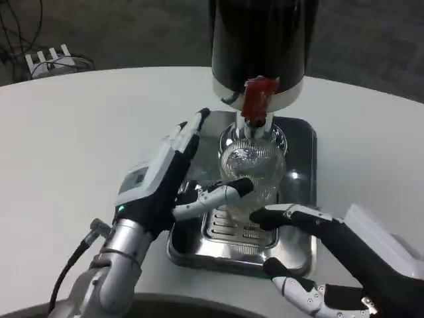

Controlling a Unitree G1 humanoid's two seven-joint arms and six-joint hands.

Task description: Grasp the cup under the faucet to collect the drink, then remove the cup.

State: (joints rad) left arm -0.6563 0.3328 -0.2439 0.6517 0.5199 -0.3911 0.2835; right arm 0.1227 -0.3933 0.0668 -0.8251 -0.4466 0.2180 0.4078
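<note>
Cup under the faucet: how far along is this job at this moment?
Done: the clear cup stands on the metal tray directly below the red faucet. In hand: the left hand is open beside the cup; the right hand hovers open over the tray's front. Whether drink is flowing cannot be told. Left: removing the cup.

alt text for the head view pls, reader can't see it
The robot's left hand is open beside a clear glass cup standing on a shiny steel drip tray, right under the red faucet of a black drink dispenser. Its right hand hovers open over the tray's front right corner, on a white table.
</note>
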